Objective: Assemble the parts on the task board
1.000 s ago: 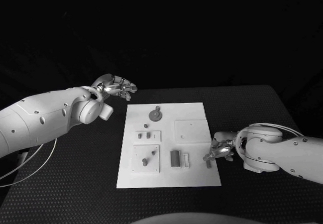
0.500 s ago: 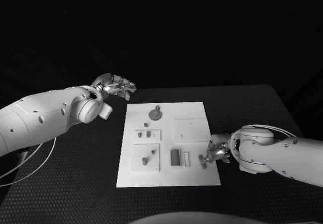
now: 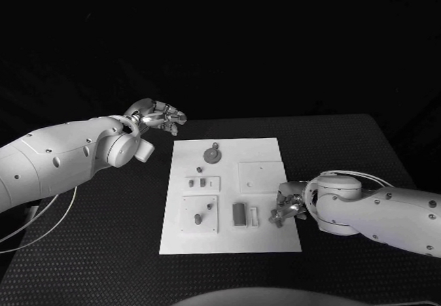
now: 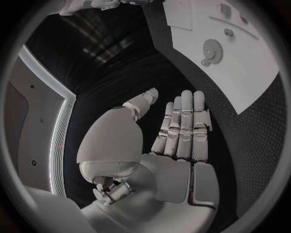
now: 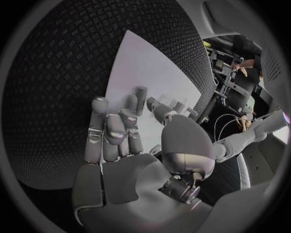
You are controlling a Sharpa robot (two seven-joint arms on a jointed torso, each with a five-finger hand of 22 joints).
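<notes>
The task board [image 3: 227, 193], a white plate, lies at the centre of the head view on the black table [image 3: 338, 148]. On it: a gear-like part [image 3: 213, 155] near the upper edge, two small pegs [image 3: 197, 184] at mid-left, two parts on the lower-left plate, and a dark bar-shaped part [image 3: 240, 215] at lower centre.

The right hand [image 3: 287, 210] sits at the board's lower-right edge, just beside the bar-shaped part; whether it pinches anything cannot be told, though in the right wrist view its fingers [image 5: 115, 131] are partly curled over the board.

The left hand [image 3: 158, 117] hovers off the board's upper-left corner, flat and holding nothing, as its fingers [image 4: 185, 126] show.

Risk, as a judgement: a fingertip brushing the bar-shaped part could knock it aside, or nudge the board.
</notes>
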